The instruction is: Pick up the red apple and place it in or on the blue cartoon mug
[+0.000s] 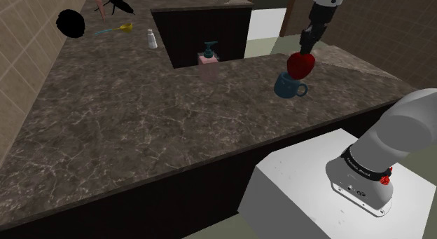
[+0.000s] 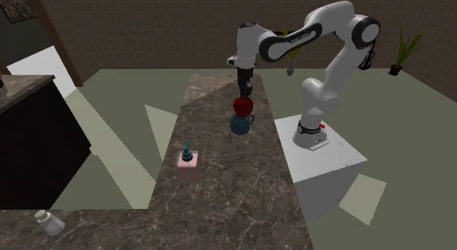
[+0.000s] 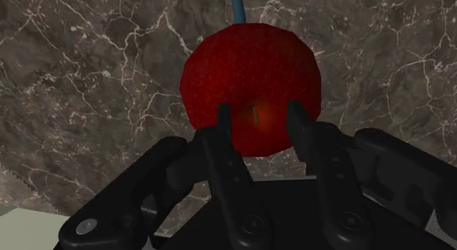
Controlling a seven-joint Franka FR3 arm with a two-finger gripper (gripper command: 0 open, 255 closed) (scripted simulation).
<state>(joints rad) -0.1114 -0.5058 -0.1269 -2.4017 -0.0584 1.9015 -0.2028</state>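
A red apple sits right on top of a blue mug, which stands near the counter's edge toward the stand. My black gripper comes down from above and is shut on the apple, one finger on each side of its top. In the wrist view the apple hides the mug except for a thin blue strip past the apple. I cannot tell whether the apple touches the mug's rim.
On the dark marble counter stand a pink soap dispenser and a small white shaker. A black lump and a yellow item lie at the far end. The white stand is below the counter edge.
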